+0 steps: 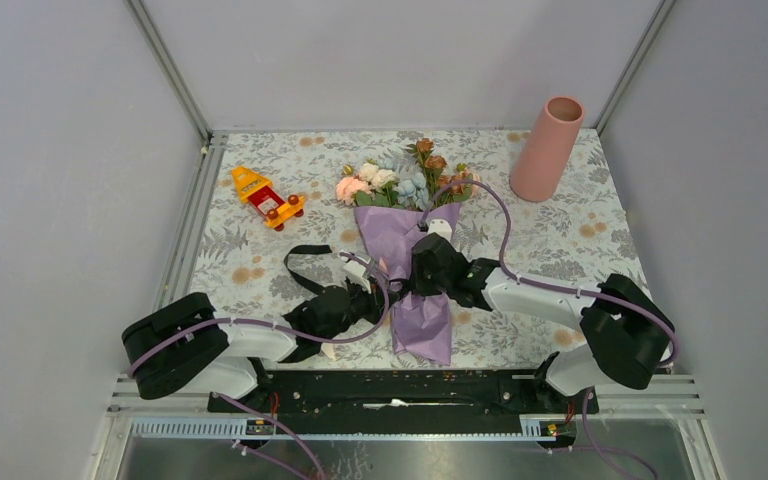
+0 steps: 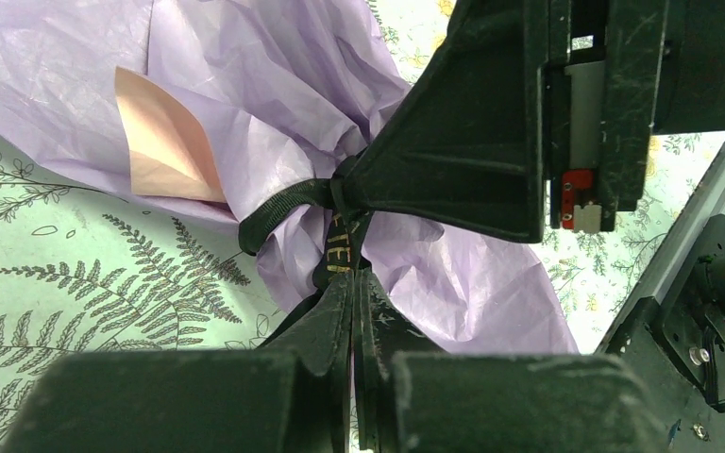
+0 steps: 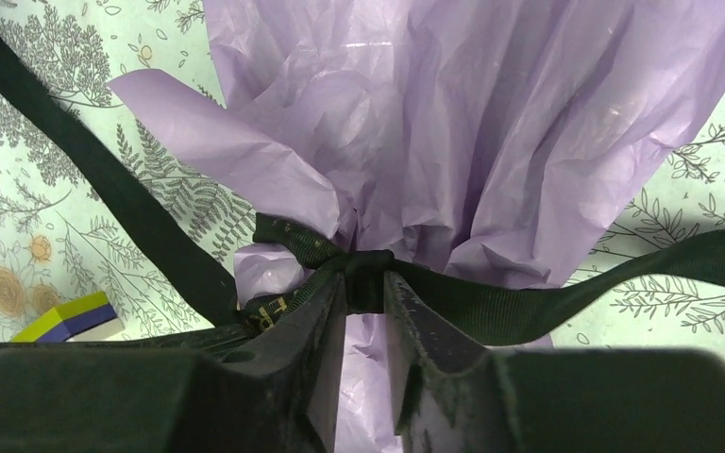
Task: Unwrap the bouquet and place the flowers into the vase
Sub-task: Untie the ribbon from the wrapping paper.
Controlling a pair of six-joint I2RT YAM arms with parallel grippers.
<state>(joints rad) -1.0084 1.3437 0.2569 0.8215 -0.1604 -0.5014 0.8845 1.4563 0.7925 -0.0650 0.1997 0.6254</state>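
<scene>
Nearest, the left claw (image 2: 352,293) is pressed together on a loose tail of the black ribbon (image 3: 491,302), just below the knot. Opposite it, the right claw (image 3: 363,297) stands narrowly parted with the knot between its tips, seemingly nipping it. Both meet at the waist of the bouquet (image 1: 397,232), which lies flat on the patterned tablecloth (image 1: 560,240), mid-table, heads pointing away from the arms. The purple paper (image 1: 425,325) is thin, crinkled and light (it will likely tear or slide before it resists). The woven ribbon is the better hold: limp but strong, and likely to give to a steady pull on a tail. Beyond, the flowers (image 1: 400,185) look light and springy, and their stems, hidden in the paper, are the place to grip. Farthest, the vase (image 1: 547,150) stands upright at the right rear, well apart, tall and probably easy to tip.
</scene>
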